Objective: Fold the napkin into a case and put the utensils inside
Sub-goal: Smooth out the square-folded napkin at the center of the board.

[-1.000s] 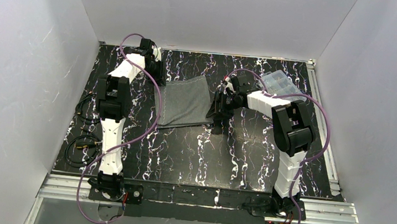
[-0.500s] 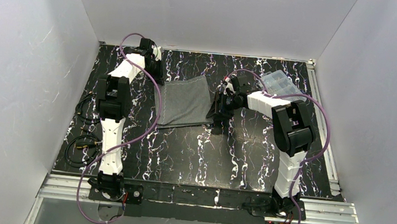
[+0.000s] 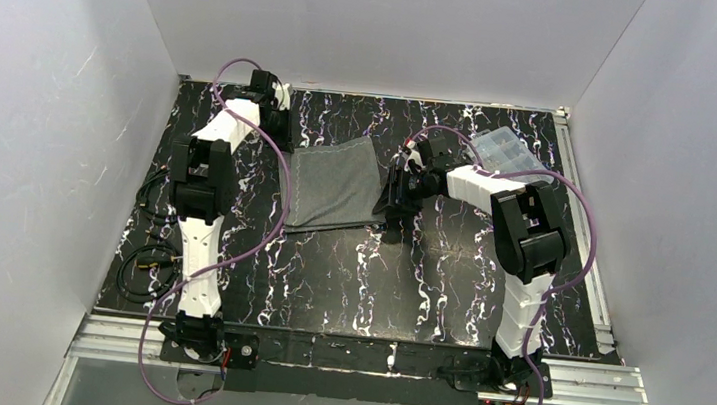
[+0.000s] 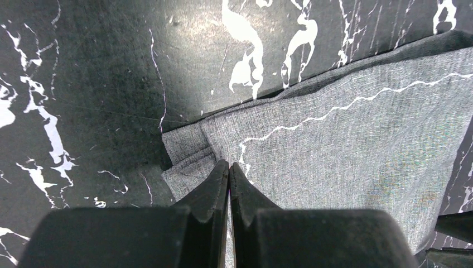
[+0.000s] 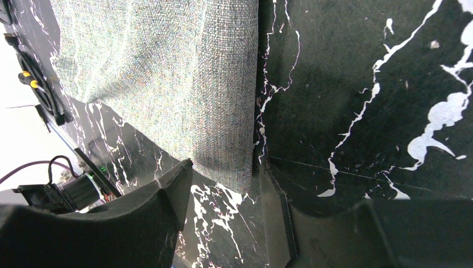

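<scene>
Left gripper [image 4: 229,167] shut and empty just above a left corner of the napkin [image 4: 346,139], lying folded on the table [image 4: 83,84] between the arms. Right gripper [image 5: 226,167] part open, astride the cloth's right edge, gripping nothing. Risks: only one layer caught and slipping out; a one-sided pull skewing the fold.

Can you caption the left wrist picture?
Left gripper hovers shut and empty over a folded corner of the grey napkin on the black marbled table.
</scene>
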Robot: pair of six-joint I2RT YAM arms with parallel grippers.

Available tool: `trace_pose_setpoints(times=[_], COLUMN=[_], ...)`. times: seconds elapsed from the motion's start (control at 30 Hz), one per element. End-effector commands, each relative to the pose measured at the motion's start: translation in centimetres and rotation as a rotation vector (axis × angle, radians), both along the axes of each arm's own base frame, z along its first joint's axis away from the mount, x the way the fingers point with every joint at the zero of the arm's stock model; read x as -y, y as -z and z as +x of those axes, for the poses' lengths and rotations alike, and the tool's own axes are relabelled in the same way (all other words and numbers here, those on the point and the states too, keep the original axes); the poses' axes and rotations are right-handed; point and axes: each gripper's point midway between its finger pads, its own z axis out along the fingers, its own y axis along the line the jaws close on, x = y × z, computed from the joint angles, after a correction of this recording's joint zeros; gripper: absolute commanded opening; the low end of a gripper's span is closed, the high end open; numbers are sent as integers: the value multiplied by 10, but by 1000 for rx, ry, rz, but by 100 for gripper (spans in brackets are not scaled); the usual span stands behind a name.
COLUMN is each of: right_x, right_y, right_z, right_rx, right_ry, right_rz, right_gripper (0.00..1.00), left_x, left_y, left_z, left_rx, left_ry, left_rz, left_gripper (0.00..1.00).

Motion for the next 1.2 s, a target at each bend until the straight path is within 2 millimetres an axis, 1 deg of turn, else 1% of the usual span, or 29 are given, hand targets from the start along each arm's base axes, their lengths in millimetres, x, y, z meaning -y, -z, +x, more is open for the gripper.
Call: trace_pose_setpoints(times=[0.0,0.07,0.13,0.2,0.3,0.5,0.67,0.8,0.93,1.07,1.17], right_x=[1,1,1,1,2,2,1,1,1,1,1], right_y=[-10,-9,-8,-8,-7,-7,-7,-7,-7,-7,-8], right_z=[-4,-5,-5,-6,-6,-8,-7,-7,-8,-8,-8], right_rx=[19,18,17,14,13,12,12,11,6,7,7], right_ry=[-6,-6,-7,-7,-8,-11,-11,-13,-14,-16,-16], right_rz=[7,5,4,3,4,5,10,10,11,9,9], right_gripper=[56,57,57,57,56,56,56,56,56,56,56], left_x=[0,-4,-6,-4,-4,0,6,11,11,12,13], left_y=[-35,-31,-28,-25,-16,-7,3,5,6,0,-3], left_z=[4,6,10,12,12,13,10,11,11,13,14], left_rx=[72,66,69,65,42,26,-13,-23,-25,-10,-2], left_ry=[3,-11,-22,-22,-32,-20,-17,-20,-22,-22,-20], left_rz=[-5,15,26,15,16,-6,-37,-60,-62,-67,-74], left_gripper=[4,21,33,38,41,41,39,36,29,19,16])
